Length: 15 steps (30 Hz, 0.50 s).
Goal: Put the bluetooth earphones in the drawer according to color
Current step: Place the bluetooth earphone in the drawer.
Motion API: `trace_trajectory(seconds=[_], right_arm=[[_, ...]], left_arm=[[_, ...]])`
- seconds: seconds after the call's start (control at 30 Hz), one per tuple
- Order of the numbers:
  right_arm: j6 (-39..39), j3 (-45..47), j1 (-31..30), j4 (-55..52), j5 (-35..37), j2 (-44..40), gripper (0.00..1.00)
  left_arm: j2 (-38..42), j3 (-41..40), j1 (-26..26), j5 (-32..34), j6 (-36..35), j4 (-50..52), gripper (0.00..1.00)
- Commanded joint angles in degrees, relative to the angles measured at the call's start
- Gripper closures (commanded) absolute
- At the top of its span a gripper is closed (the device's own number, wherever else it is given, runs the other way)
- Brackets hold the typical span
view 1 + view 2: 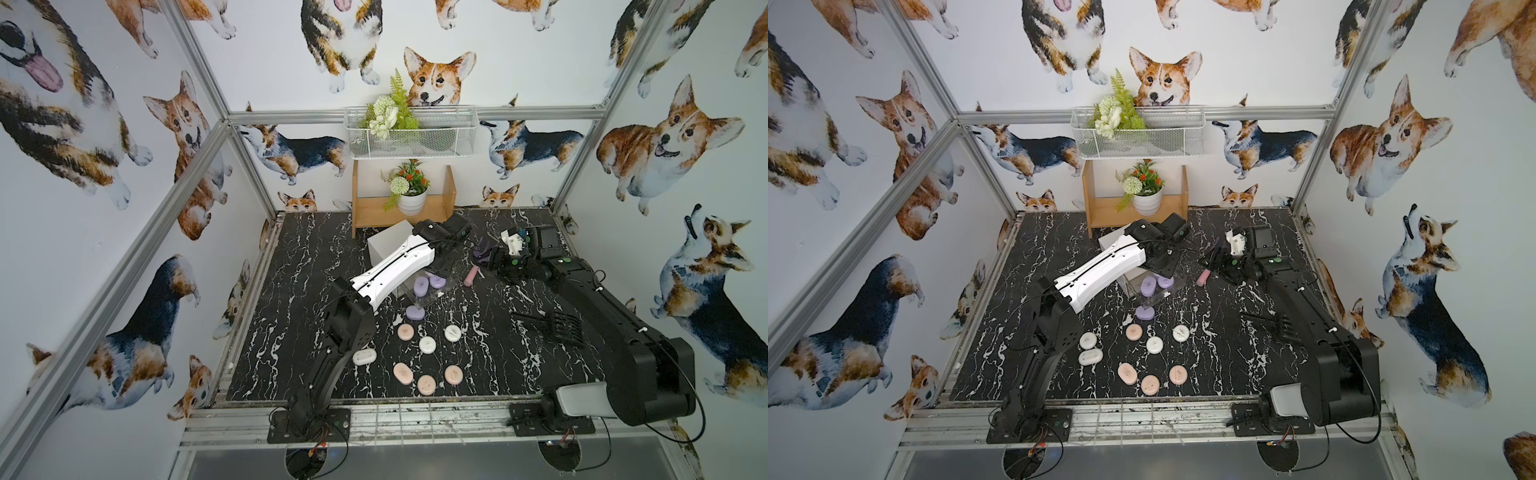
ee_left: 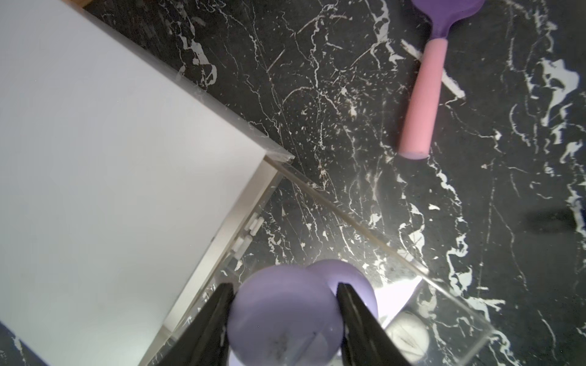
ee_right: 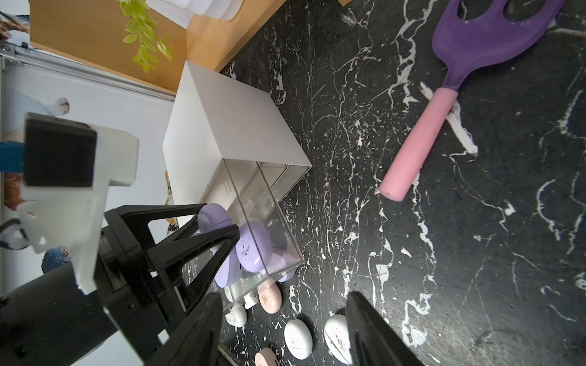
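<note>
- Top views: the left end effector is reaching over the pulled-out clear tray of the drawer cabinet. Two lilac cases are lying inside it. Judged: lilac is being sorted into this drawer first.
- A loose lilac case is sitting on the worktop just in front of the tray. The pink cases and white cases are waiting nearer the robot's base, unsorted.
- The right end effector is hanging above the toy fork, well apart from the tray. It is probably staying out of the way.
- Left wrist: the end effector's two black fingers are pinching a held lilac case across its narrow width. A pebble shape gives little else to grip. The case is hovering over the tray, whose thin clear wall is catching glare.
- The case's shell is looking smooth and matte, with a faint dark mark on the lid. The cabinet top is reading as flat, plain white.
- Right wrist: the right end effector's fingers are standing spread with nothing between them.
- The left end effector's fingers are showing as open triangular frames, closing on the held case at the tray's rim.
- The fork is showing a soft-looking pink cylindrical handle and a purple head. The wooden shelf is standing behind the cabinet.
</note>
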<state>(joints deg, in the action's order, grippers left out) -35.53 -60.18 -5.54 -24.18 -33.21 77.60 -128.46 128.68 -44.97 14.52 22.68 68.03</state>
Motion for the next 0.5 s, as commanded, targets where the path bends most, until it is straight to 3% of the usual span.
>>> trace_trajectory(seconds=[0.0, 0.23, 0.47], right_arm=[[0.9, 0.0, 0.1, 0.3, -0.7, 0.0, 0.33], [0.9, 0.1, 0.1, 0.4, -0.8, 0.1, 0.33], [0.9, 0.5, 0.1, 0.5, -0.7, 0.1, 0.32]], left_arm=[[-1.0, 1.7, 0.1, 1.9, -0.6, 2.4, 0.6], [-2.6, 3.8, 0.4, 3.9, -0.4, 4.3, 0.59], [-2.9, 3.9, 0.7, 4.6, -0.2, 5.0, 0.51]])
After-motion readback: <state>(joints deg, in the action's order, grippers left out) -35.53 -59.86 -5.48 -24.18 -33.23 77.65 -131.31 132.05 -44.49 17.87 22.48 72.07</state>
